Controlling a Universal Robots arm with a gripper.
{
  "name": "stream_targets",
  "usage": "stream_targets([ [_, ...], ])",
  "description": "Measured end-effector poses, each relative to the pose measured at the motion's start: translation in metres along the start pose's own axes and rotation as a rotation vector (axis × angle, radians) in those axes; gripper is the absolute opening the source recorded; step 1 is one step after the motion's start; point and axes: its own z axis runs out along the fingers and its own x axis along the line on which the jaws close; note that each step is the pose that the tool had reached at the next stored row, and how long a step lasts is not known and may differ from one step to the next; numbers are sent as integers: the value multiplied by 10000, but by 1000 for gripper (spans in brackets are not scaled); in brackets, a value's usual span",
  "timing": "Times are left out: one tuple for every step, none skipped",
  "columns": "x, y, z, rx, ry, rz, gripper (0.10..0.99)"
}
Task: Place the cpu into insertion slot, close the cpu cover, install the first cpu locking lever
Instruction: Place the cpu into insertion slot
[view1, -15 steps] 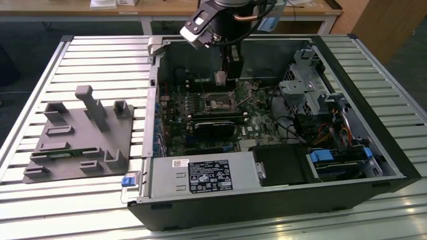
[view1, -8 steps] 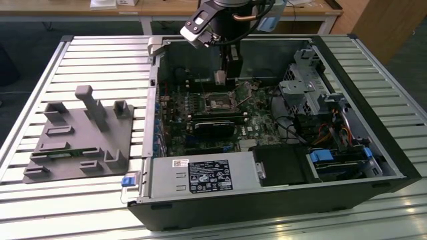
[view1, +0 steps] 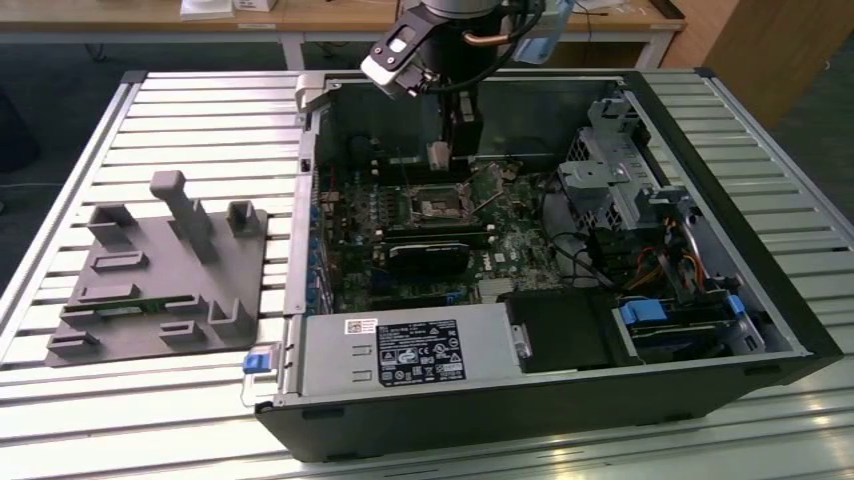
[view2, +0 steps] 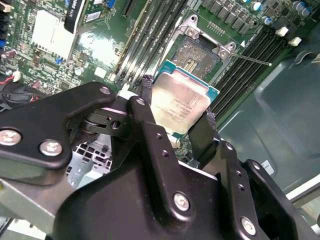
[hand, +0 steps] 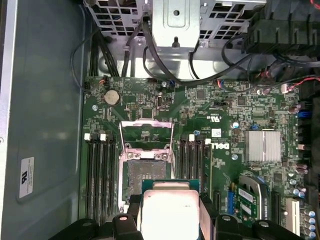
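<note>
The cpu, a flat square chip with a silver-tan face, hangs in my gripper, which is shut on two of its opposite edges. In the first wrist view the cpu hovers just short of the insertion slot, a dark square socket on the green board. The cpu cover is swung open on the far side of the slot. A thin metal lever sticks out beside the insertion slot. In the exterior view my gripper hangs inside the open computer case, above the insertion slot.
Memory slots flank the socket on both sides. A black card lies just in front of the socket. A drive cage with cables stands at the exterior view's right. A grey fixture plate rests on the slatted table at the exterior view's left.
</note>
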Motion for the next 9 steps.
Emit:
stream_targets([
  [3, 0, 9, 2, -1, -8, 541],
  [5, 0, 16, 3, -1, -11, 541],
  [5, -1, 22, 3, 0, -12, 541],
  [5, -1, 27, 3, 0, -12, 541],
  [5, -2, 32, 4, -1, -11, 541],
  [5, -2, 36, 4, -1, -11, 541],
  [5, -2, 38, 5, -5, -11, 541],
  [5, -3, 41, 4, -21, -12, 541],
  [5, -2, 43, 4, -32, -13, 541],
])
